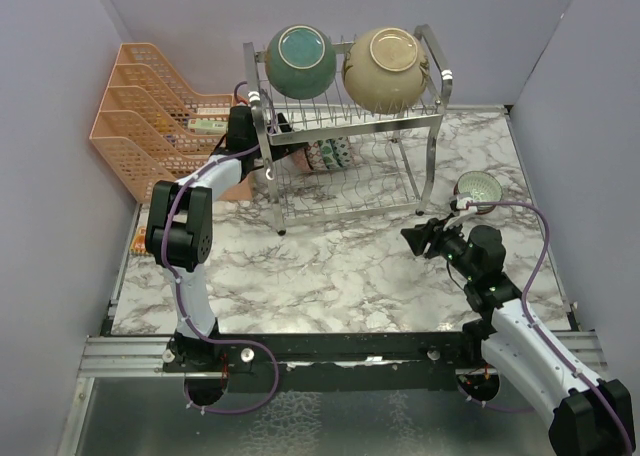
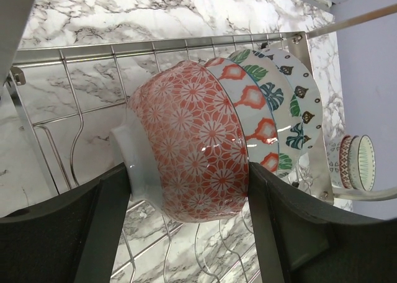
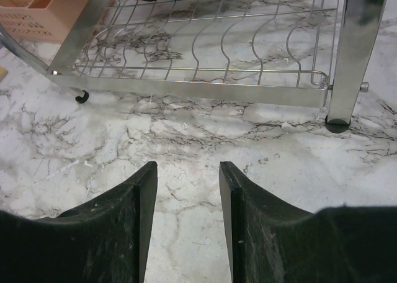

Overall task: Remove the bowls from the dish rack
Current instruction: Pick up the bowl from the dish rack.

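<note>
The silver wire dish rack stands at the back centre. A teal bowl and a cream bowl lie on its top tier. Several small patterned bowls stand on edge in the lower tier. My left gripper reaches into that tier from the left. In the left wrist view its fingers press both sides of the red floral bowl, which still rests on the wires. Behind it stand a red-and-blue bowl, a leaf bowl and a white bowl. My right gripper is open and empty.
An orange mesh organizer stands left of the rack. A stack of small bowls sits on the marble table right of the rack, near my right wrist. The rack's lower tier and leg lie ahead of my right gripper.
</note>
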